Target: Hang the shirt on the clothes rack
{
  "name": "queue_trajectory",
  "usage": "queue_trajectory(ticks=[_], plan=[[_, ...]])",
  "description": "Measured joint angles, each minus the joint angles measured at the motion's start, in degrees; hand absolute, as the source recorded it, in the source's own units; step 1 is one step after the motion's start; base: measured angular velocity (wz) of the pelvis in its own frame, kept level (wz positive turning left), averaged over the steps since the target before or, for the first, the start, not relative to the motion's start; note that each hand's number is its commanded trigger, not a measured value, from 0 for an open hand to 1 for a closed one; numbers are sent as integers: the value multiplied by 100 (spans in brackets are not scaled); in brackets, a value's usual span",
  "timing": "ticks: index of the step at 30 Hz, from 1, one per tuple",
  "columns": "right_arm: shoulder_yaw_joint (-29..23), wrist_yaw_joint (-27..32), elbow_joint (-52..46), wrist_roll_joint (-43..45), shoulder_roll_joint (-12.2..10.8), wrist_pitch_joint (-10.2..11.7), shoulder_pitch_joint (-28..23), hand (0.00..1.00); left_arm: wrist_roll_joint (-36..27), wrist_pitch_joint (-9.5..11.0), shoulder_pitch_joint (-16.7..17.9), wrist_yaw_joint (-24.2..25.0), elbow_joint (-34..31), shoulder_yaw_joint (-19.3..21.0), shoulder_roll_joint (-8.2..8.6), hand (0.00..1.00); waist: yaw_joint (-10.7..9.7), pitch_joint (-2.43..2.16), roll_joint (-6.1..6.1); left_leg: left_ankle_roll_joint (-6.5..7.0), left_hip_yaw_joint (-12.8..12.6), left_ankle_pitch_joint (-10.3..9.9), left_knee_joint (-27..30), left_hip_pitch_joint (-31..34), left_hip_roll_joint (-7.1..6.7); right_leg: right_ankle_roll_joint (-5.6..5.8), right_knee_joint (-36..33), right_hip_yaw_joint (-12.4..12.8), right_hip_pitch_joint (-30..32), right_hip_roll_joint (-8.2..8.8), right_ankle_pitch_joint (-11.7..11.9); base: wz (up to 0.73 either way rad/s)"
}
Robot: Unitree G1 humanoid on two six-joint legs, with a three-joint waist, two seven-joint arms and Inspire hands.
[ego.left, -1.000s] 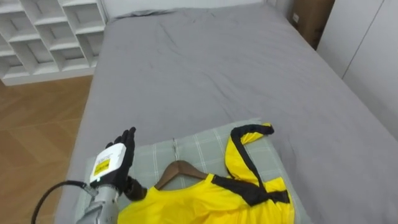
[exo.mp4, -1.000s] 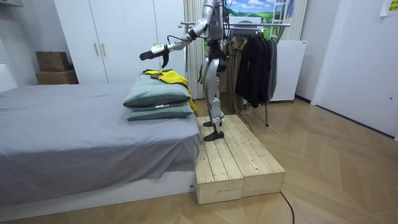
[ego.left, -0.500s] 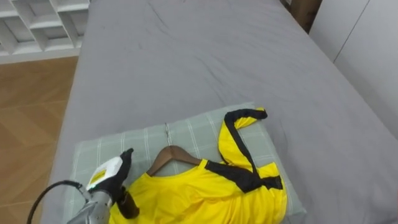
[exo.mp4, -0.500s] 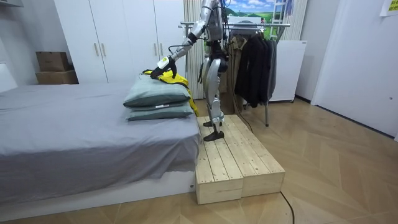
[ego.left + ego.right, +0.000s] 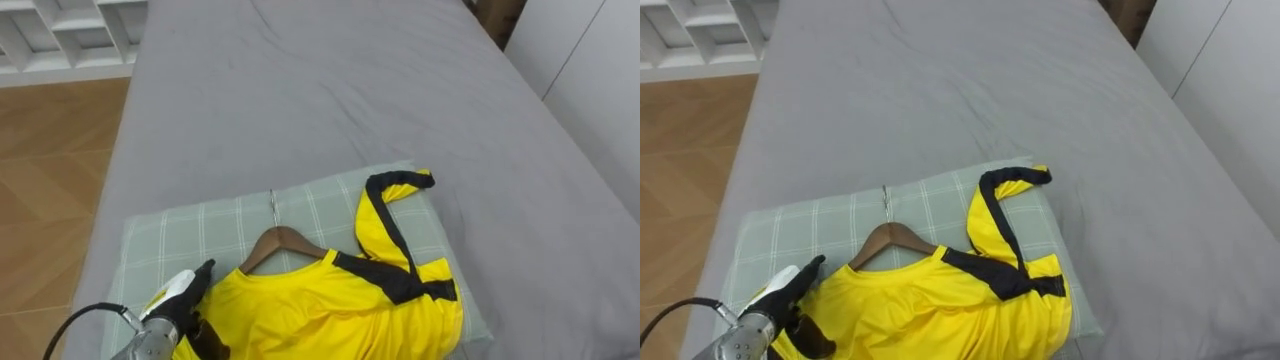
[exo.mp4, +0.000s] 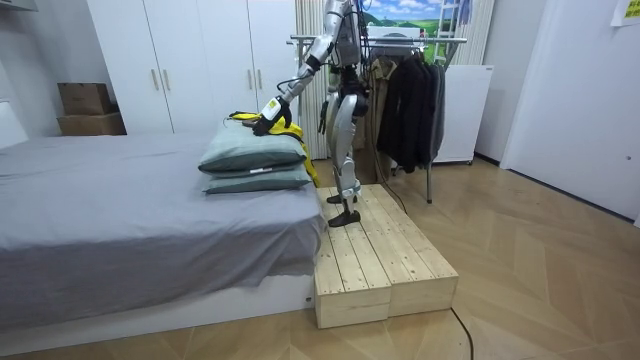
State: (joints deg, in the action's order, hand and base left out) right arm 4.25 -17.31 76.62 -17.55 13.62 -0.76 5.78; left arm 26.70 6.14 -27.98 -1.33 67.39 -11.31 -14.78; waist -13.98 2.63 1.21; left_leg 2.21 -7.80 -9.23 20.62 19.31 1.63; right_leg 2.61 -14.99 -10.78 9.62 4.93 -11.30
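- Our left hand (image 5: 178, 298) sits at the shoulder of the yellow shirt (image 5: 340, 310); its fingers are open and do not grip the cloth.
- The shirt lies on a wooden hanger (image 5: 285, 237), atop the green pillow (image 5: 200, 235) on the bed (image 5: 330, 100).

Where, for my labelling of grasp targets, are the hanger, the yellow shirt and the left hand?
hanger (image 5: 284, 237), left eye view, wooden neck
yellow shirt (image 5: 330, 312), left eye view, chest
left hand (image 5: 177, 291), left eye view, back of hand
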Motion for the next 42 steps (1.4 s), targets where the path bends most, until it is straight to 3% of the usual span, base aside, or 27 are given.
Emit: queue_trajectory(ticks=[10,28,29,33,34,37,42], plan=[[1,-21,119,9,-5,-60,64,0,42,-101,-27,77,141,-6,2,0,-28,-7,-18,8,-28,29,74,-1,-3,-11,-20,49,8,6,-25,-1],[133,352,105,-146,-6,8,171,0,48,-103,-123,-42,182,-25,8,1,-32,-7,-14,-5,-23,71,182,149,65,-56,-452,53,280,-4,-120,0],[141,357,107,-186,-7,8,164,0,48,-104,-123,-66,183,-25,8,6,-30,-7,-14,-5,-23,76,183,158,65,-57,-475,54,299,-1,-126,0],[186,392,108,-312,-8,12,137,0,62,-105,-123,-229,247,-7,2,60,-3,2,-42,-14,-78,103,177,166,75,-75,-595,135,402,5,-160,-8],[193,394,108,-330,-8,15,134,0,104,-105,-126,-287,247,0,1,67,-6,2,-44,-18,-92,117,179,176,77,-77,-611,153,439,6,-161,-6],[232,391,123,-369,-9,27,102,0,106,-98,-168,-484,246,15,-24,81,-10,1,-58,-21,-94,129,186,198,87,-80,-591,145,450,-2,-159,0],[252,379,126,-470,-10,34,89,0,102,-87,-223,-712,246,220,-65,82,1,1,-93,-17,-171,132,190,187,91,-77,-571,204,449,3,-158,-4]])
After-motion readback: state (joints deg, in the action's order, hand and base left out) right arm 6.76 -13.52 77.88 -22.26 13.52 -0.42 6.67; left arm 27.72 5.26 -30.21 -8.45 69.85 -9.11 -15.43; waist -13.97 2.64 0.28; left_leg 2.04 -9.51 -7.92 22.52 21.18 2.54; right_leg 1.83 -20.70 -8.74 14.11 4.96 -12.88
